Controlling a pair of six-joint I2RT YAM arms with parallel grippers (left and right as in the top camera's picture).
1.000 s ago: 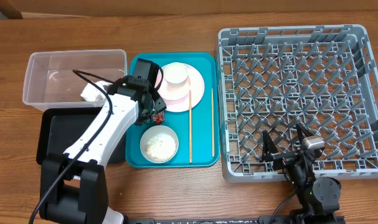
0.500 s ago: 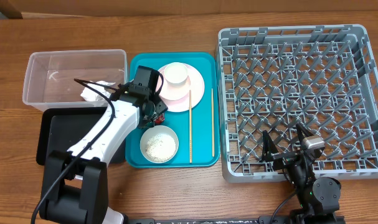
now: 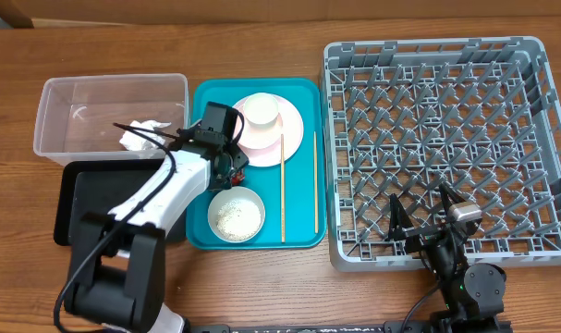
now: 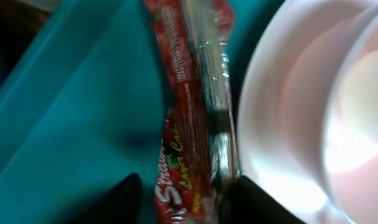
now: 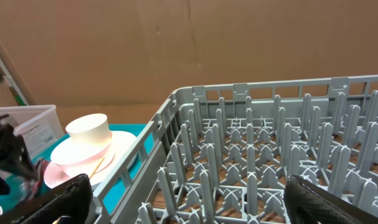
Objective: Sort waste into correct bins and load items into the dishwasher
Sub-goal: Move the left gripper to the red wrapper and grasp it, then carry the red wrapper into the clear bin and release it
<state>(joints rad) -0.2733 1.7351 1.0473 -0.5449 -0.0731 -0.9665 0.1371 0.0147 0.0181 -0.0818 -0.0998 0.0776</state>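
A red snack wrapper (image 4: 189, 124) lies on the teal tray (image 3: 206, 102) beside the pink plate (image 3: 291, 139); it also shows in the overhead view (image 3: 237, 173). My left gripper (image 4: 185, 190) is low over it, open, with one finger on each side of the wrapper; overhead it is at the plate's left edge (image 3: 230, 166). A white cup (image 3: 261, 111) sits on the plate. A white bowl (image 3: 236, 215) and two chopsticks (image 3: 282, 185) lie on the tray. My right gripper (image 5: 201, 199) is open and empty at the near edge of the grey dish rack (image 3: 428, 44).
A clear plastic bin (image 3: 104, 88) at the left holds crumpled white paper (image 3: 137, 137). A black tray (image 3: 86, 203) lies in front of it, under my left arm. The rack's pegs (image 5: 251, 155) stand close before the right gripper.
My left arm's elbow has swung rightward and the wrist has settled slightly lower over the wrapper. The right arm has not moved.
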